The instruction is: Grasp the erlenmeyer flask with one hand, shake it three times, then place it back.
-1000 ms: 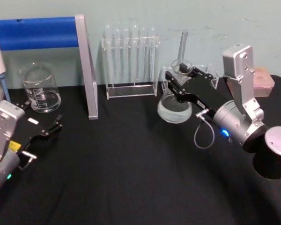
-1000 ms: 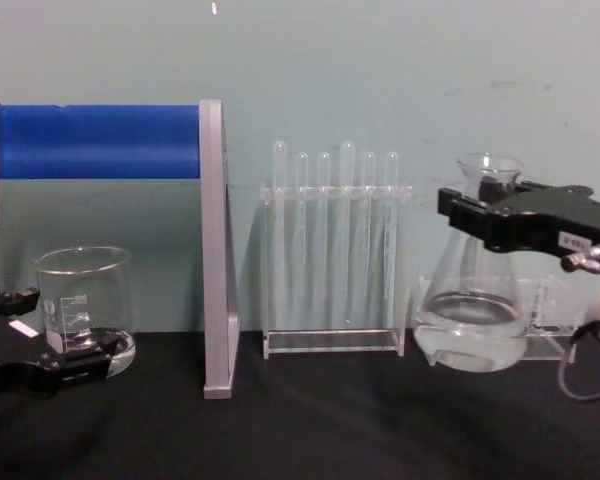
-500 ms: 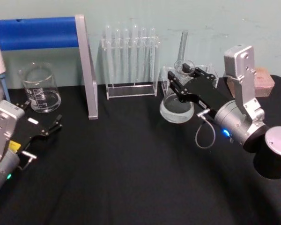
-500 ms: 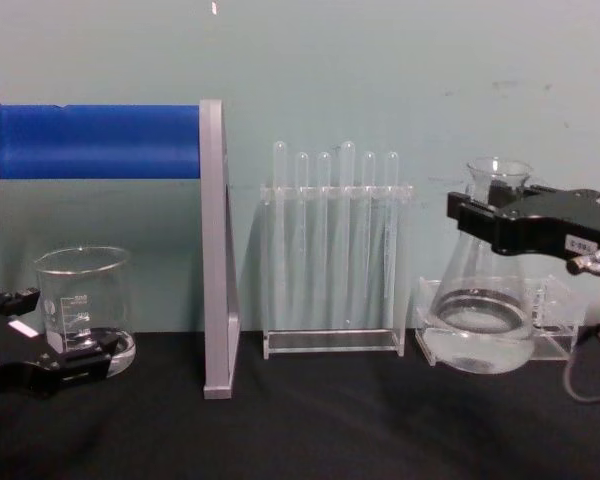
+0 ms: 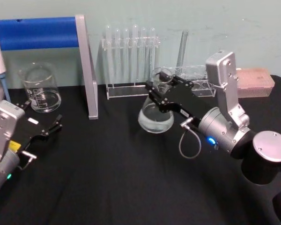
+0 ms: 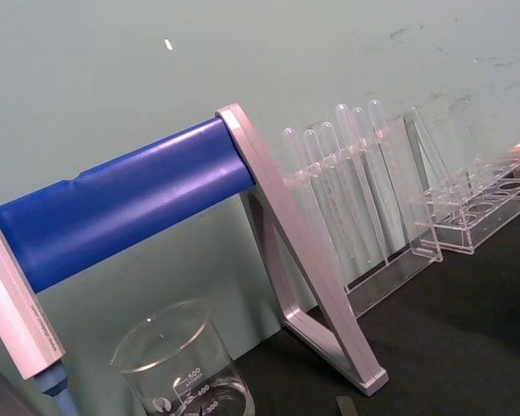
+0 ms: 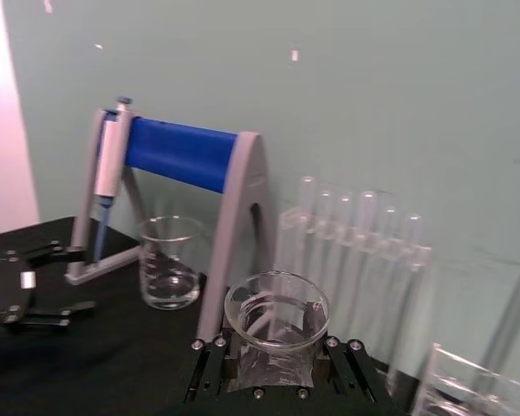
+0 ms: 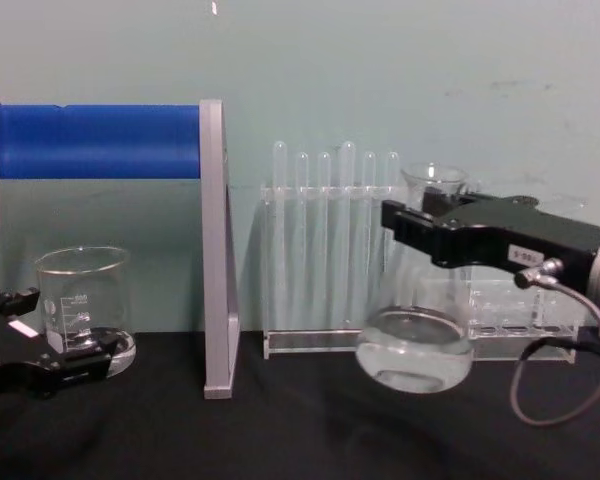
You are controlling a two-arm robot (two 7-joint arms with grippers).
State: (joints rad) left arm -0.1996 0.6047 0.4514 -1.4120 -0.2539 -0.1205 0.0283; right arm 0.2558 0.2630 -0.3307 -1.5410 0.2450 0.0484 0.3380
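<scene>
The erlenmeyer flask (image 5: pixel 155 116) is clear glass with a little clear liquid in its wide base. It stands out in front of the test tube rack (image 5: pixel 130 61). My right gripper (image 5: pixel 162 92) is shut on its neck just under the flared rim. From the chest the flask (image 8: pixel 415 345) leans a little and seems to hang just above the black cloth, with the right gripper (image 8: pixel 432 228) clamped across the neck. In the right wrist view the flask's rim (image 7: pixel 277 305) sits between the black fingers (image 7: pixel 210 368). My left gripper (image 5: pixel 50 126) rests open at the left, by the beaker (image 5: pixel 40 89).
A blue-barred pipette stand (image 5: pixel 37 33) with a grey leg (image 5: pixel 88 70) stands at the back left. A low acrylic rack (image 5: pixel 192 79) holding a tall glass tube (image 5: pixel 181 47) and a pink box (image 5: pixel 255 82) sit at the back right. The black table front (image 5: pixel 112 178) is bare.
My right gripper has carried the flask left and towards me, away from the low acrylic rack to a spot in front of the test tube rack. The left arm has not moved.
</scene>
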